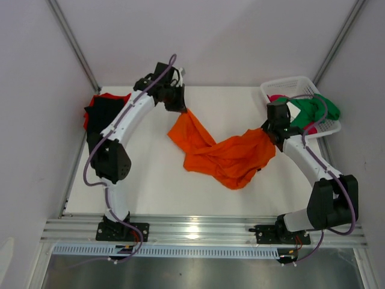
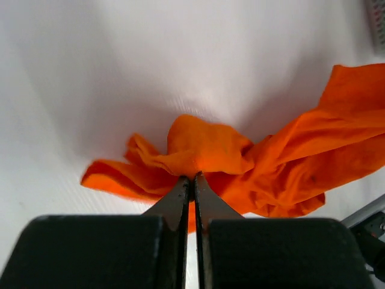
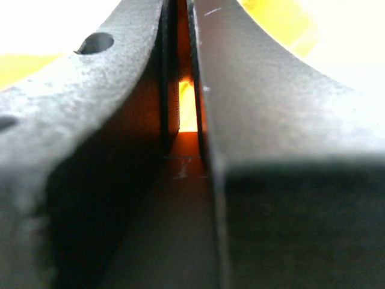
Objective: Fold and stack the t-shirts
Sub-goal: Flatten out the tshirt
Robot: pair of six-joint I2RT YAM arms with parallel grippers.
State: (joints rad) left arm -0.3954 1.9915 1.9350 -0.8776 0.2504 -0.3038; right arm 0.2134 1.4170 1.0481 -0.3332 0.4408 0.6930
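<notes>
While its two dark fingers (image 2: pixel 180 198) press flat together on a bunched fold, the left gripper (image 2: pixel 192 177) pinches one end of the bright orange cloth t-shirt (image 2: pixel 204 147), the cloth puffing up just beyond the fingertips and spilling away to the right in the wrist view. The right gripper (image 3: pixel 183 90) is likewise clamped down, its jaws a narrow slit apart with a sliver of orange cloth caught between them.

Seen from above, the garment stretches in a crumpled, sagging band between the two grippers. Its far-left end is at the left gripper, its right end at the right gripper, and its rumpled middle rests on the white table (image 1: pixel 240 102) nearer the arm bases.

Behind the left arm, at the table's far-left edge, a black cloth t-shirt (image 1: pixel 99 117) lies on a red cloth t-shirt (image 1: pixel 108 96), whose edge shows around it. At the far-right corner, just beyond the right gripper, a white plastic lattice basket (image 1: pixel 295 81) holds a green cloth t-shirt (image 1: pixel 313 110) heaped over its rim, with a magenta-pink cloth t-shirt (image 1: pixel 277 97) peeping from beneath.
</notes>
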